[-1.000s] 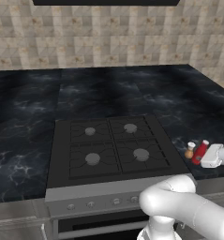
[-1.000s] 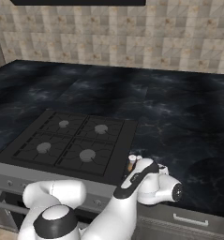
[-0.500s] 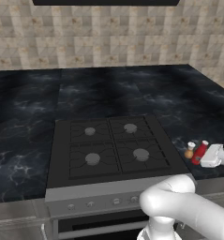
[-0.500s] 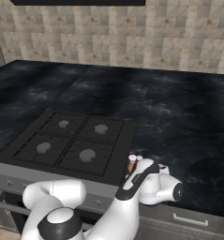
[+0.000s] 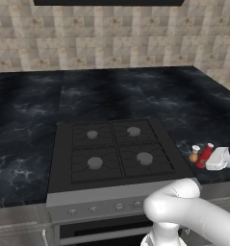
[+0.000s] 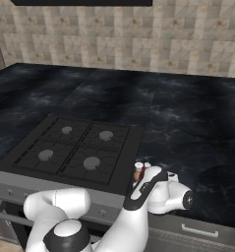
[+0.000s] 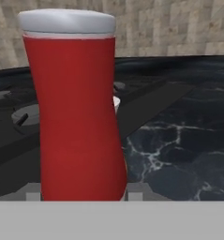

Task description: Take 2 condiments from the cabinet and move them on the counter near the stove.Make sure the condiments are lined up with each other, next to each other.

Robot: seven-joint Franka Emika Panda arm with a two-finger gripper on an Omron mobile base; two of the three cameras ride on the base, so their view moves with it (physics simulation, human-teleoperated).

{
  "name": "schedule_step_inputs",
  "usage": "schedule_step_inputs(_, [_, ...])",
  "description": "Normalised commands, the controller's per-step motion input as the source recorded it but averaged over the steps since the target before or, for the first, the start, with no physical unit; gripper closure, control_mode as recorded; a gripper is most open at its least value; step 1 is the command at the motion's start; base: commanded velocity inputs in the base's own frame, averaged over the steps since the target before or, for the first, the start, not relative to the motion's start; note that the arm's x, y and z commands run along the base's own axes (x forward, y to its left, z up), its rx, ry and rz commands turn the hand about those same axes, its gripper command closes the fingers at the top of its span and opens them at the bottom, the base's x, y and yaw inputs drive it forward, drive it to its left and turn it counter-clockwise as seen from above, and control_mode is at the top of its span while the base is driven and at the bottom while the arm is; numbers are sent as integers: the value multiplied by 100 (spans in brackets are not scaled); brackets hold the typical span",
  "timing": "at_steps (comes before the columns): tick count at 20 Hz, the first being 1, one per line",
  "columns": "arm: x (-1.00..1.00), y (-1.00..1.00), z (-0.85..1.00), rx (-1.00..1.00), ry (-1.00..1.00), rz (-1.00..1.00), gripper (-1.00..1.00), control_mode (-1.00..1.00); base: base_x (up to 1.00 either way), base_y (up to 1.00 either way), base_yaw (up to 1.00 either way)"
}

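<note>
**Red bottle at the pincer, brown bottle just beside it, by the cooktop's front right corner**

The black marble-look worktop runs wide around the four-burner gas cooktop, which sits at its front edge with a knob row below. Both condiments stand on the strip of worktop just right of the cooktop, close to the front edge.

The pincer reaches in low from the right at the slim red bottle with a white cap. In the hand view that bottle stands upright, close between the two finger tips at the bottom. The jaws stand narrow about its lower body, but whether the pads press it or stand just clear I cannot tell, so the grip is undecided.

The shorter orange-brown bottle with a white cap stands just beside the red one, on the cooktop side; whether the two touch is not clear.

Handling, as a judgement: both look like light, rigid bottles with smooth, glossy sides, likely slippery under hard pads. The red one is tall and waisted, so it would tip easily if nudged near the cap. Best held around the lower body, below the waist, jaws level, and kept off the cap. Its neighbour is close enough to be knocked by any sideways move.
</note>
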Motion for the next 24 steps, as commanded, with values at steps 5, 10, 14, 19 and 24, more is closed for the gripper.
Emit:
schedule_step_inputs(5, [0, 0, -17, 0, 0, 0, 100, -100, 0, 0, 0])
schedule_step_inputs(10, [0, 0, -16, 0, 0, 0, -100, -100, 0, 0, 0])
schedule_step_inputs(14, [0, 0, -14, 0, 0, 0, -100, -100, 0, 0, 0])
schedule_step_inputs(19, [-6, 4, -14, 0, 0, 4, -100, -100, 0, 0, 0])
schedule_step_inputs(24, [-10, 0, -5, 0, 0, 4, -100, -100, 0, 0, 0])
